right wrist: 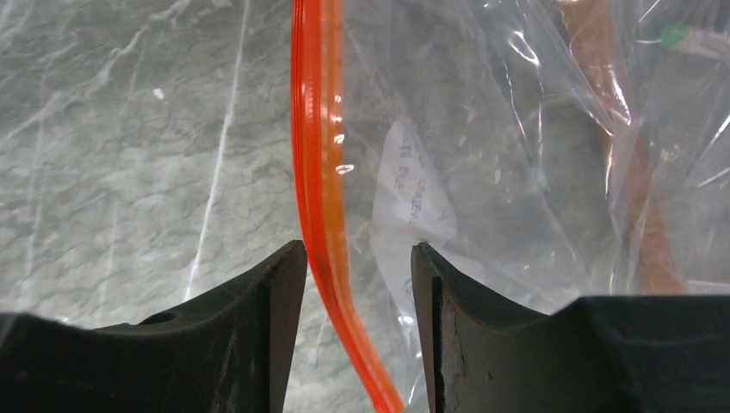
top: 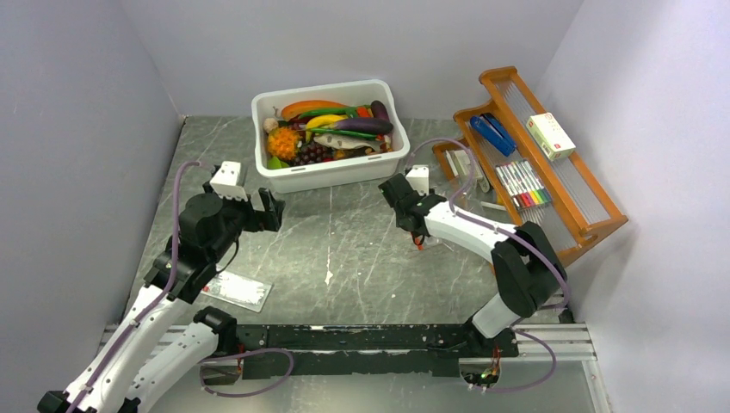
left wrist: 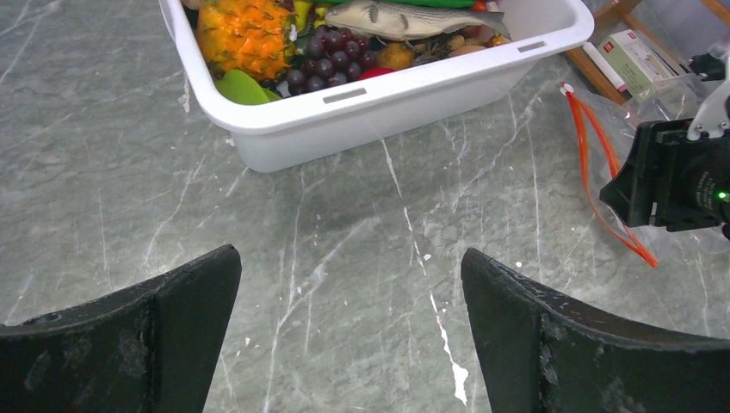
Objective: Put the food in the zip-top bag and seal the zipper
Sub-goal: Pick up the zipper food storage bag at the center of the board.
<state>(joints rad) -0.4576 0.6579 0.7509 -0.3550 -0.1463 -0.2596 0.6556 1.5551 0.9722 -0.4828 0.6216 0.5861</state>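
The food lies in a white tub [top: 331, 172]: an orange pineapple [left wrist: 245, 34], a dark grape bunch [left wrist: 331, 62] and a green piece [left wrist: 241, 89] among other toy foods. My left gripper [left wrist: 351, 258] is open and empty over bare table in front of the tub; it also shows in the top view [top: 271, 211]. The clear zip-top bag [right wrist: 516, 172] with its white label [right wrist: 413, 206] lies flat under my right gripper [right wrist: 359, 254]. The orange-red zipper [right wrist: 317, 155] runs between the right jaws, which stand apart and do not pinch it. The right gripper [top: 409, 219] is right of the tub.
A wooden rack [top: 542, 163] at the right holds markers, a blue stapler and a small box. A flat white card [top: 237, 291] lies near the left arm. Grey walls close in the table on three sides.
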